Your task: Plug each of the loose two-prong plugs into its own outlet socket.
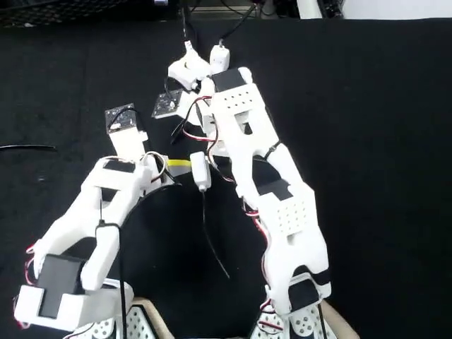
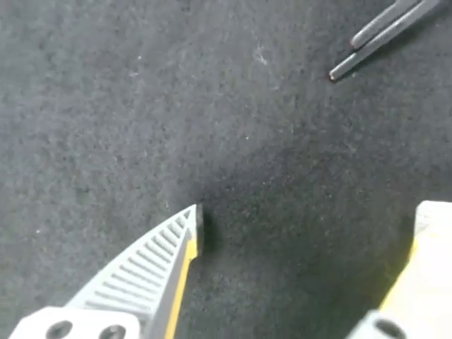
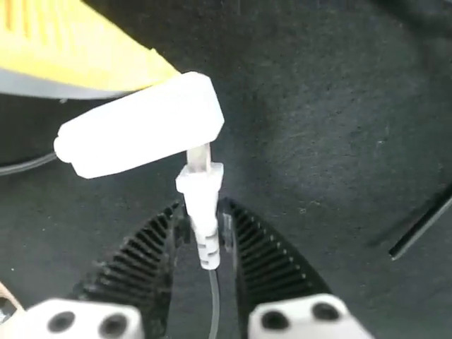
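Note:
In the right wrist view a white two-prong plug (image 3: 203,212) stands with its prongs partly in a white oblong socket block (image 3: 141,134). My right gripper (image 3: 203,208) is shut on the plug's ribbed neck, with a black ribbed finger on each side. The yellow finger (image 3: 63,42) of the left gripper lies right behind the block. In the high view the block (image 1: 202,171) sits mid-table under the right arm's wrist, with that yellow finger (image 1: 179,164) beside it. My left gripper (image 2: 304,240) is open just above the black mat, with nothing between its fingers.
A thin black cable (image 1: 212,244) trails from the block toward the front edge between the two arms. Two more white plug pieces (image 1: 189,68) (image 1: 219,56) with black cords lie at the back. Thin black cable ends (image 2: 381,32) lie beyond the left gripper.

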Controlling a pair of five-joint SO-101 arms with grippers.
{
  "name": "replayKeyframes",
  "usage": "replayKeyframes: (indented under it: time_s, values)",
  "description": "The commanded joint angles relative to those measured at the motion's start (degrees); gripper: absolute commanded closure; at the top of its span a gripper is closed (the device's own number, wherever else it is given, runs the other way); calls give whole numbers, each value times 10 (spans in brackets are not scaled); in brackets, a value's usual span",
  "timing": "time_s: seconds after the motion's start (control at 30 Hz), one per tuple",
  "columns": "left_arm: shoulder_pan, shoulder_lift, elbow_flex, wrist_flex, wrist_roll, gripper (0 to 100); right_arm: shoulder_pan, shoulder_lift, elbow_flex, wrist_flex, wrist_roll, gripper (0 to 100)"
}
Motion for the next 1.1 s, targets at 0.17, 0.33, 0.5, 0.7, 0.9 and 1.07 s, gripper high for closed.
replayKeyframes:
  time_s: [0.17, 0.33, 0.5, 0.7, 0.9, 1.07]
  values:
    - [38, -39, -3, 10, 2, 550, -42, -60, -27, 4, -22, 986]
    - [66, -39, -24, 69, 1, 550, -48, -69, -22, 11, -40, 986]
    - [70, -39, -27, 78, 6, 550, -48, -70, -18, 11, -41, 985]
    - [72, -39, -17, 58, 5, 550, -48, -70, -15, 11, -54, 985]
    - [39, -39, -18, 58, 3, 550, -18, -65, -15, 11, -37, 985]
    - [7, -39, -10, 62, 2, 550, 28, -67, -14, 12, -26, 985]
